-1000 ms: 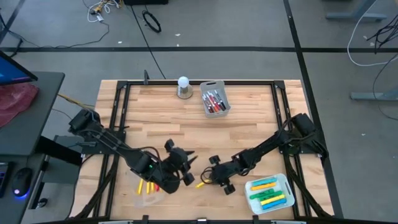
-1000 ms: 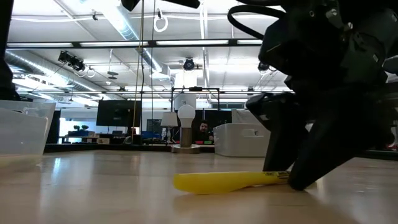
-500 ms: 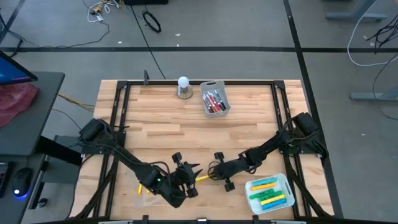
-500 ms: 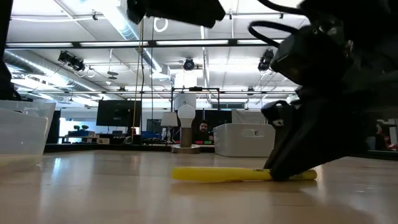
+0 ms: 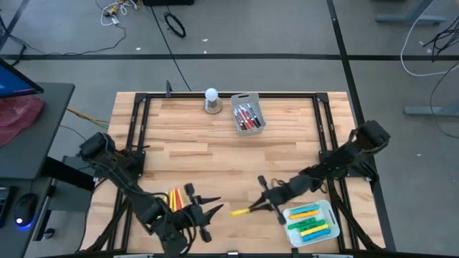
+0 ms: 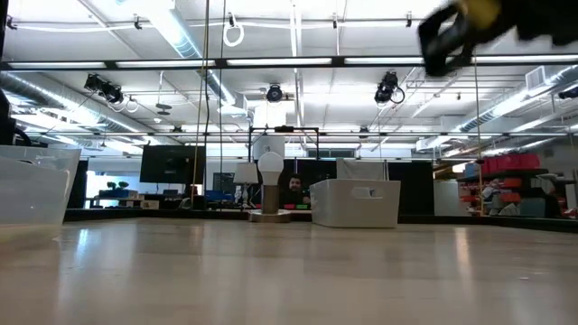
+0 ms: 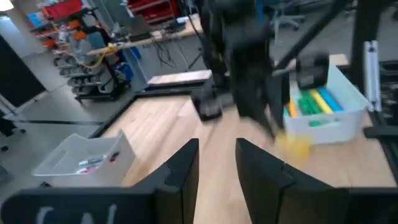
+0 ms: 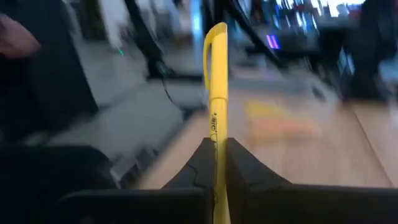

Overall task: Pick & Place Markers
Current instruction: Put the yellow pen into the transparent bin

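One yellow marker (image 5: 241, 211) is now held by the right gripper (image 5: 262, 205), whose fingers are closed tight on its end. In the high view the marker sticks out to the left from the fingertips, with its long axis running nearly left to right. The right wrist view shows the same marker (image 8: 217, 118) pointing straight forward between the two dark fingers (image 8: 239, 165).

The relation that matters most is this: the white tray (image 5: 330, 215) at the near right, which holds yellow and green markers (image 5: 310, 223), lies just to the right of the right gripper, behind its wrist. So the marker points away from the tray, and I judge the arm must draw back and turn before it can place it. The right arm is clearly the nearer one.

The left gripper (image 5: 206, 211) is at the near left, its fingers partly apart and holding nothing, beside a clear tray with some yellow and red markers (image 5: 175, 198).

One second earlier the yellow marker was lying flat on the wood with the right gripper over it; now it is lifted off the table and the low view no longer shows it there.
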